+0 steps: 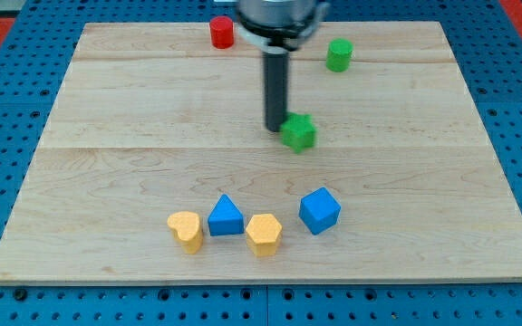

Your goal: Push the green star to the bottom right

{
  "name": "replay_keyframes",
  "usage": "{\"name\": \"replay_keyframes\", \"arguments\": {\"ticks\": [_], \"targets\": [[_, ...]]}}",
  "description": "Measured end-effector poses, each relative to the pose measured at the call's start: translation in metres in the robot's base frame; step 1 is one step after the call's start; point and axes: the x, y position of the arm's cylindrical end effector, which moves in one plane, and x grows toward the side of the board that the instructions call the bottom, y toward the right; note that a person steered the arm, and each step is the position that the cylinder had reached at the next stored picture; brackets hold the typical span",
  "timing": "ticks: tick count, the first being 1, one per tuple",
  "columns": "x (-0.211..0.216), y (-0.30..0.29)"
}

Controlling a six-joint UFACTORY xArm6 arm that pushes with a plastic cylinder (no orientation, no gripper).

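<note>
Green star (298, 132) sits centre frame on the surface (424, 181). My tip (275, 129) touches its left side; no gripper fitted. Block looks light, rigid, apt to spin: push at upper-left face.

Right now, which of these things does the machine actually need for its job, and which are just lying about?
Needed for the job:
- green star
- my tip, touching the star's left side
- wooden board, bottom right corner is the goal

Just lying about:
- red cylinder
- green cylinder
- blue triangle
- blue cube
- yellow heart
- yellow hexagon
</note>
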Motion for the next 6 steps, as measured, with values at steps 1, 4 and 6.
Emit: {"name": "replay_keyframes", "arguments": {"ticks": [1,4,6], "targets": [[0.044,0.081],[0.018,0.127],[0.098,0.123]]}}
